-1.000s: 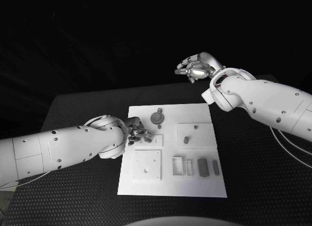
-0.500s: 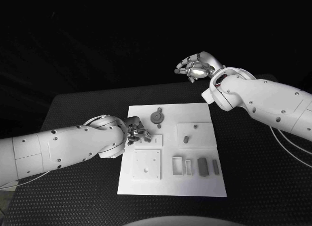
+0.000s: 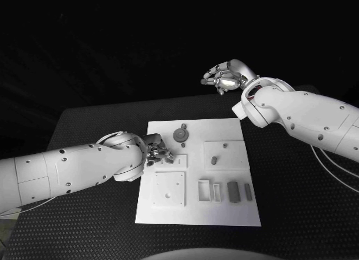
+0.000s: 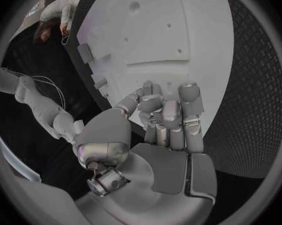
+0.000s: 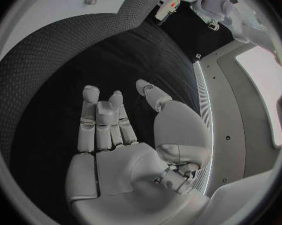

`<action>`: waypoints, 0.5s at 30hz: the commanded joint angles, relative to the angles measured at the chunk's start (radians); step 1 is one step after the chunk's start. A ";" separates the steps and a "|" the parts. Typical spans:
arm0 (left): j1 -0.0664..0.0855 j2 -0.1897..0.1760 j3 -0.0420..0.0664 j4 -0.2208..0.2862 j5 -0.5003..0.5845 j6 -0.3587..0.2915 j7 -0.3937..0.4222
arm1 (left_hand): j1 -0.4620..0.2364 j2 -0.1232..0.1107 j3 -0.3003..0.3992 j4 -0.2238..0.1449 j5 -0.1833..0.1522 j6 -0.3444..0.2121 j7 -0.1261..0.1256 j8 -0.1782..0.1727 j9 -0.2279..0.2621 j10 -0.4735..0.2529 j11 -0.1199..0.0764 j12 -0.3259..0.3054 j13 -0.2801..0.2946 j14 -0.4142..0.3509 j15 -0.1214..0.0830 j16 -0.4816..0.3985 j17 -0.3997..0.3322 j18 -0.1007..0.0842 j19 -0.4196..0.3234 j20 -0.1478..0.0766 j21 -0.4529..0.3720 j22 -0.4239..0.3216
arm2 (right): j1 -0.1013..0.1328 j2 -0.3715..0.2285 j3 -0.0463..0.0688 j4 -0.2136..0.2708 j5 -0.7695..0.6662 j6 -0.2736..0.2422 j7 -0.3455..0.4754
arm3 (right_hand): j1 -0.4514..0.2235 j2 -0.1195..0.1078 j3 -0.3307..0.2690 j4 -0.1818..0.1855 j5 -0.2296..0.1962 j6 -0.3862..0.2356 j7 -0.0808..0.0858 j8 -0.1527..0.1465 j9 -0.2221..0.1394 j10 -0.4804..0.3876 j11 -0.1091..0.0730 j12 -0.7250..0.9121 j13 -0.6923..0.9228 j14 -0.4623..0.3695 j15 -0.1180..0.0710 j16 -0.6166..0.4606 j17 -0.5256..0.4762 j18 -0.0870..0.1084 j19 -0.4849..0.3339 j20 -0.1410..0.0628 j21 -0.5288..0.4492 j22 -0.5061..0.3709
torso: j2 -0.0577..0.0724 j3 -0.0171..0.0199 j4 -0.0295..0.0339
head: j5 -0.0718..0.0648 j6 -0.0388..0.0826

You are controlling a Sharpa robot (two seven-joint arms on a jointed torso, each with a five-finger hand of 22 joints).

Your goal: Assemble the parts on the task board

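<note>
Task board (image 3: pixel 197 162) sits mid-worktop (image 3: pixel 85 130). Grey parts (image 3: pixel 234 192) lie loose near its close edge, a round part (image 3: pixel 180 134) at the far end; I judge most assembly left. My left hand (image 3: pixel 158 152) is down at the board's left edge, fingers curled; cannot tell whether it holds anything. Right hand (image 3: pixel 225 76) is raised beyond the board, fingers apart, empty.

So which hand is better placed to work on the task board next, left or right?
Probably the left. The left hand sits at the task board's left edge, fingers down by the parts. The right hand is raised beyond the board's far edge, open and empty.
</note>
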 commanded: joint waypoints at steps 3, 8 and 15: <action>-0.001 0.001 -0.001 0.000 -0.011 0.033 -0.013 | 0.026 0.021 0.019 -0.009 -0.003 0.171 -0.041 0.008 0.014 -0.018 -0.027 0.003 -0.001 -0.029 -0.033 0.007 -0.001 0.019 0.004 0.003 0.005 0.017 | 0.000 -0.001 0.001 0.002 -0.001 0.010 0.006 | -0.010 0.002 0.001 0.005 0.004 -0.001 0.005 -0.004 -0.002 -0.006 0.000 0.005 -0.001 -0.008 -0.001 -0.004 0.001 0.012 -0.005 -0.003 -0.004 0.019 | 0.000 0.0003 0.0008 | -0.001 -0.002; -0.001 0.002 -0.001 -0.001 -0.014 0.042 -0.017 | 0.026 0.022 0.020 -0.009 -0.003 0.172 -0.042 0.008 0.014 -0.018 -0.027 0.003 -0.001 -0.029 -0.033 0.007 -0.001 0.019 0.004 0.003 0.005 0.018 | 0.000 -0.002 0.001 0.002 -0.001 0.010 0.006 | -0.010 0.002 0.001 0.005 0.004 -0.001 0.005 -0.004 -0.002 -0.006 0.000 0.005 -0.001 -0.008 -0.001 -0.004 0.001 0.012 -0.006 -0.003 -0.004 0.019 | 0.000 0.0001 0.0008 | -0.001 -0.001; -0.001 0.008 -0.001 -0.003 -0.012 0.042 -0.017 | 0.025 0.021 0.020 -0.007 -0.005 0.173 -0.042 0.009 0.015 -0.018 -0.027 0.004 -0.001 -0.029 -0.033 0.007 -0.001 0.018 0.004 0.004 0.006 0.018 | 0.000 -0.003 0.001 0.001 0.000 0.010 0.006 | -0.011 0.002 0.001 0.005 0.004 -0.001 0.005 -0.004 -0.002 -0.006 0.000 0.005 -0.001 -0.008 -0.001 -0.004 0.001 0.012 -0.006 -0.004 -0.004 0.019 | -0.001 -0.0001 0.0002 | -0.001 -0.002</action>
